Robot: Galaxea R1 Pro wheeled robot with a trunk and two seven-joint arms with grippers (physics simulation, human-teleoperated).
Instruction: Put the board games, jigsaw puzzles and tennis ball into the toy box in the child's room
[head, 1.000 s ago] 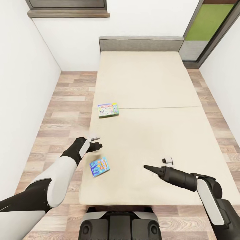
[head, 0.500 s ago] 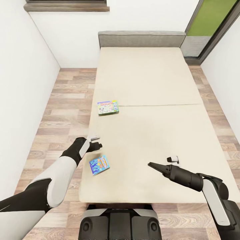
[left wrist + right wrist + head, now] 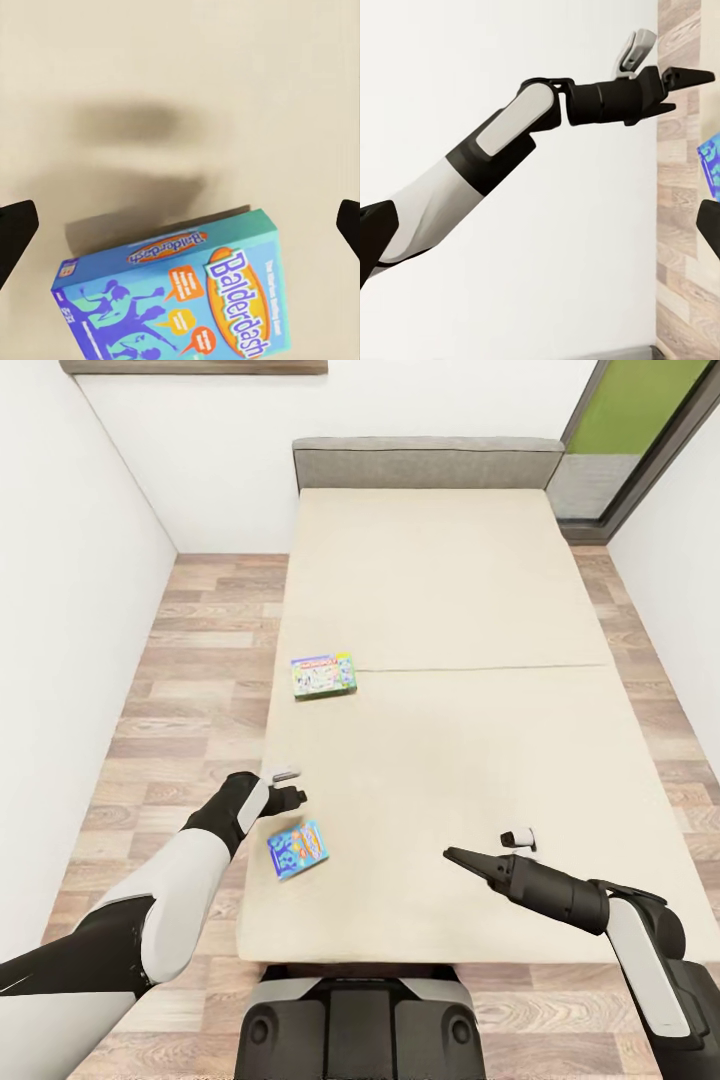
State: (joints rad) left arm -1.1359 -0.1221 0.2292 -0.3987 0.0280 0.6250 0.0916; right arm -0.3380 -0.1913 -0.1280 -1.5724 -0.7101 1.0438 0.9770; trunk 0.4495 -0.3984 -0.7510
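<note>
Two board games lie on the beige bed. A green-edged white one rests near the bed's left edge at mid-length. A blue "Balderdash" box lies closer to me by the same edge. My left gripper hovers open just beyond the blue box, its fingertips spread wide over the mattress. My right gripper is open above the near right part of the bed, pointing left toward the left arm. The table and toy box are out of view.
White walls close in on the left and behind the grey headboard. A strip of wood-plank floor runs along the bed's left side. A dark-framed door with a green panel stands at the back right. My base is at the bed's foot.
The whole picture has shifted as the head camera moved. My right arm has drawn a little back and to the right. The left arm and both game boxes have kept their places.
</note>
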